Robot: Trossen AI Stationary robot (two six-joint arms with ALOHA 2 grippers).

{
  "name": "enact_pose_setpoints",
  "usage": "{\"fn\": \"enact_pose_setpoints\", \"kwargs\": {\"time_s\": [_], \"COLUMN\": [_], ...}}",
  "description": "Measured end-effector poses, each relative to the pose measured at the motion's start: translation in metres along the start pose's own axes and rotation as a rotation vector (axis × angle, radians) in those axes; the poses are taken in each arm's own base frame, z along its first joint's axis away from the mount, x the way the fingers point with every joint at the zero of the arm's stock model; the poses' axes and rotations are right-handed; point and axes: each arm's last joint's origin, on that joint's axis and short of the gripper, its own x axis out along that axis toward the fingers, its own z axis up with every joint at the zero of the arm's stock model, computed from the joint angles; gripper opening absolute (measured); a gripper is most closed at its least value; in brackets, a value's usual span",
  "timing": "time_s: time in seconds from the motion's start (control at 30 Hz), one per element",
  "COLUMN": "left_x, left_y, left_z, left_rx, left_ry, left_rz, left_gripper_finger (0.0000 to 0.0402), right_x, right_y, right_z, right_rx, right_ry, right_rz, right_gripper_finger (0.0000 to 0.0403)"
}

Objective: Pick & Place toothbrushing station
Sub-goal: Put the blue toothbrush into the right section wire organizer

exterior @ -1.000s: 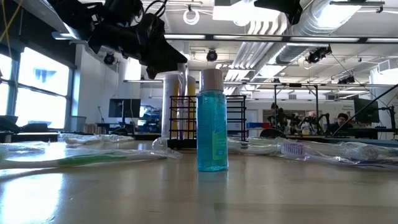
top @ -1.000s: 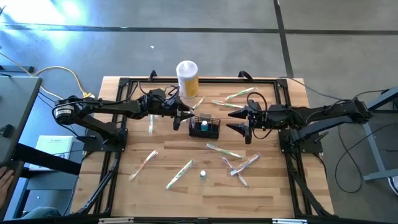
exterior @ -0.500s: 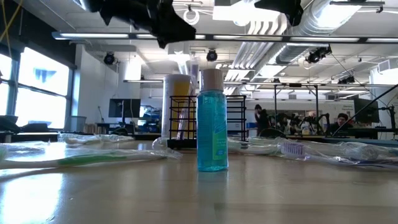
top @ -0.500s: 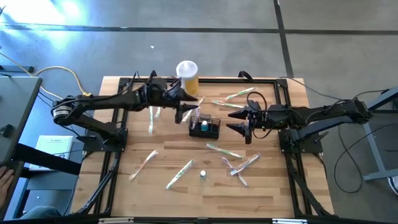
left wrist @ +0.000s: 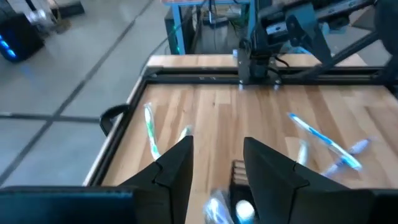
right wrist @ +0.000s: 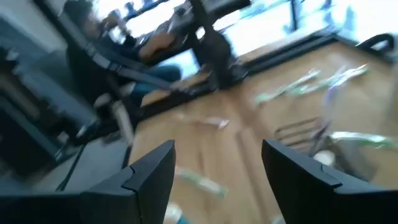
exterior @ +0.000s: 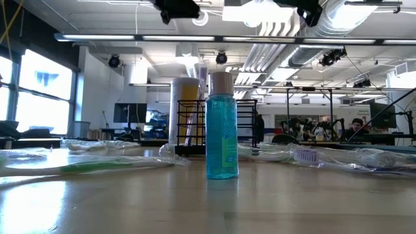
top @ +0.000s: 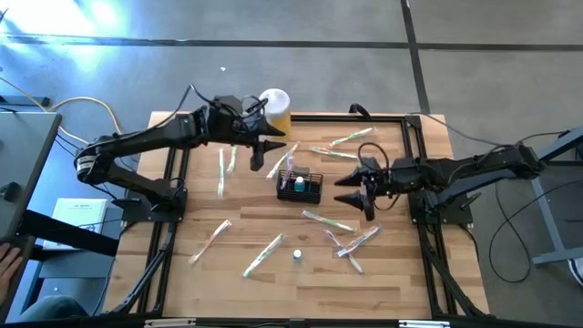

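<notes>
The small black wire-mesh basket point(top: 300, 186) stands near the middle of the wooden bench point(top: 182, 273), with a small bottle with a white cap and some wrapped things inside it; nobody holds it. The left claw point(top: 271, 152) hangs in the air just to the far left of the basket, in front of the tall yellow-and-white canister point(top: 275, 111), and its fingers stand a little apart with nothing between them. The right claw point(top: 349, 189) is moving high in the air to the right of the basket, its fingers spread wide and empty. Several toothbrushes in clear wrappers point(top: 262, 254) lie scattered over the bench, and a small blue bottle point(exterior: 221, 126) stands alone at the near side. I think the danger is at the basket: its wires are thin, so a claw which comes down not exactly on the rim could slip off or push the light basket sideways. The canister is close behind the left claw and may be knocked over. If the basket tilts when it is lifted, the things inside could fall out.
</notes>
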Motion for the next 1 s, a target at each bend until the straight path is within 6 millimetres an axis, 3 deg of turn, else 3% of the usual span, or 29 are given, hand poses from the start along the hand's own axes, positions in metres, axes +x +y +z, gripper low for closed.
{"fn": "enact_pose_setpoints", "kwargs": {"time_s": [0.2,0.37,0.73,1.0], "left_x": [-0.029,-0.044,-0.04,-0.038], "left_y": [-0.012,-0.026,-0.064,-0.092], "left_z": [0.022,0.021,0.0,-0.014], "left_rx": [-0.063,-0.123,-0.162,-0.119], "left_ry": [0.091,0.19,0.378,0.437], "left_rz": [-0.073,-0.175,-0.313,-0.408], "left_gripper_finger": [0.0138,0.0138,0.0138,0.0138], "right_x": [-0.003,-0.009,0.008,0.031], "right_y": [-0.001,-0.001,0.02,0.006], "right_z": [-0.021,-0.041,-0.079,-0.124], "right_rx": [0.092,0.157,0.01,-0.203], "right_ry": [0.222,0.441,0.688,0.966], "right_rz": [-0.01,-0.028,0.053,-0.159], "right_gripper_finger": [0.0231,0.0231,0.0231,0.0231]}}
